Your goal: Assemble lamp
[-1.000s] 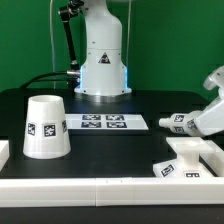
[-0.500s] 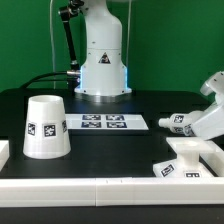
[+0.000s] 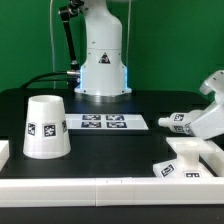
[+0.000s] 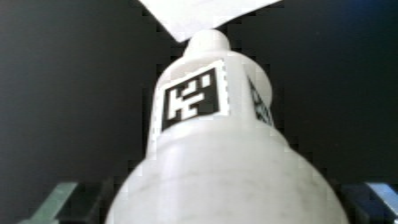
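Note:
The white bulb (image 3: pixel 180 122) lies on its side on the black table at the exterior view's right, its tagged stem pointing toward the marker board. My gripper (image 3: pixel 208 118) is around the bulb's round head. In the wrist view the bulb (image 4: pixel 210 110) fills the picture between my fingers (image 4: pixel 64 200), which have closed on it. The flat square base (image 3: pixel 186 157) lies near the front right, and the marker board shows beyond the bulb's tip in the wrist view (image 4: pixel 205 12). The tapered shade (image 3: pixel 45 126) stands on the left.
The marker board (image 3: pixel 104 122) lies in the middle of the table, in front of the robot's pedestal (image 3: pixel 102 62). A white ledge (image 3: pixel 100 185) runs along the table's front edge, just in front of the base.

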Available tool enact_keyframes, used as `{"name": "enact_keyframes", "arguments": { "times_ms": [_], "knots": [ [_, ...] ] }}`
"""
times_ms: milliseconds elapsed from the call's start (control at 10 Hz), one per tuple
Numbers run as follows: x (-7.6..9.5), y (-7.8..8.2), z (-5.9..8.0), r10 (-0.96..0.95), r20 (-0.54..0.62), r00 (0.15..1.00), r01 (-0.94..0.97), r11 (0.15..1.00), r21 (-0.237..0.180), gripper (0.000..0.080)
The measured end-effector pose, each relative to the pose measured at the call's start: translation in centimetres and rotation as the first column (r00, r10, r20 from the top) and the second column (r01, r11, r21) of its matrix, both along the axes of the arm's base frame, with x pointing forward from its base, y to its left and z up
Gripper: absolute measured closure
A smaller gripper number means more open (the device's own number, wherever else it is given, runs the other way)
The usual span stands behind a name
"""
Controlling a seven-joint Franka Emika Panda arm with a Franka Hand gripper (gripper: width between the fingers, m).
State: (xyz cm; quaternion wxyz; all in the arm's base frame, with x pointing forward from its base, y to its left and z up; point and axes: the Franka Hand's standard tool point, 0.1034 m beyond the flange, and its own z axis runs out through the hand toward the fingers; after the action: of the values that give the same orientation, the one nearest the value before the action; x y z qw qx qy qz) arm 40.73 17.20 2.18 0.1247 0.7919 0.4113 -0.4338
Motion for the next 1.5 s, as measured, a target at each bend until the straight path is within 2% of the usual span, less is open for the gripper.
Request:
{"name": "enact_keyframes", "arguments": {
  "times_ms": [200,500,700,800,900,1100,1200,1300,1400,1500],
  "knots": [
    [0.4,-0.4,0.7,-0.011,-0.005,1.000,0.010,1.000,-0.004,0.0222],
    [1.5,-2.7,5.0,-0.049,-0.067,0.997,0.049,0.999,-0.014,0.0222],
    [2.4,-4.4,7.3,-0.071,-0.044,0.996,0.072,0.997,0.007,0.0220],
    [2.1,-4.5,7.2,-0.075,-0.043,0.996,0.075,0.997,0.002,0.0220],
    [2.5,-4.4,6.7,-0.074,-0.024,0.997,0.074,0.997,0.021,0.0220],
    [3.9,-5.0,7.2,-0.074,0.089,0.993,0.063,0.990,0.123,0.0220],
    [4.8,-6.5,8.8,-0.073,0.127,0.989,0.050,0.983,0.176,0.0220],
    [5.2,-8.2,10.6,-0.096,0.171,0.981,0.059,0.975,0.212,0.0220],
    [5.1,-9.2,11.5,-0.113,0.188,0.976,0.071,0.974,0.217,0.0220],
    [5.7,-9.3,11.5,-0.129,0.239,0.962,0.067,0.965,0.252,0.0220]
  ]
}}
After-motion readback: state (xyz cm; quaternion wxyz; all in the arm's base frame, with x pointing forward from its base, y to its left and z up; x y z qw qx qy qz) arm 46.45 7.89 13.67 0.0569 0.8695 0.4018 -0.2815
